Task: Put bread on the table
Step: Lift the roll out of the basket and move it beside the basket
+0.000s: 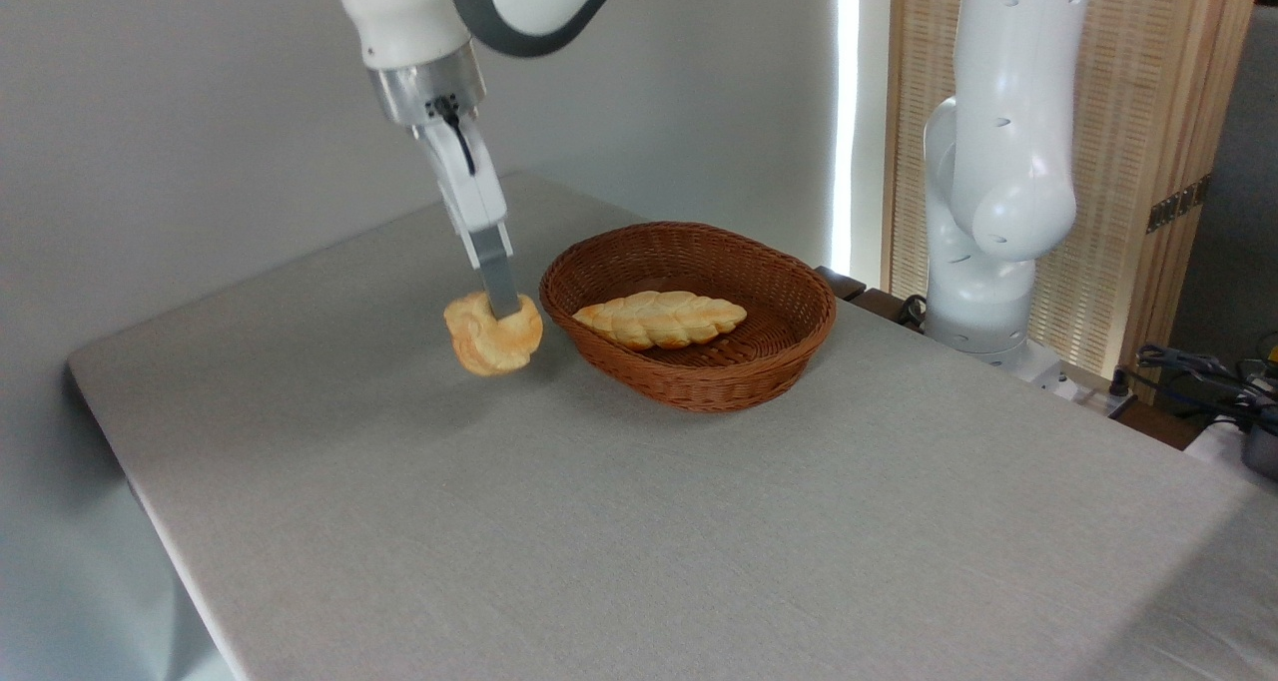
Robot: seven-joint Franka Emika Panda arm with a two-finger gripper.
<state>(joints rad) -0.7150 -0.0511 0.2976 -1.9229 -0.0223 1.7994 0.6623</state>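
Large bench [599, 521] in light grey-beige woven cloth. Brown oval wicker basket [699, 361] at frame centre holds a braided loaf [660, 319]. Just left of it, the fingers [496, 297] are clamped on the small round golden-yellow bun [491, 335], hanging directly below them, seemingly just above the cloth; release looks near.

Matt woven cloth covers the table [619, 521]; the basket [734, 371] is rough wicker.
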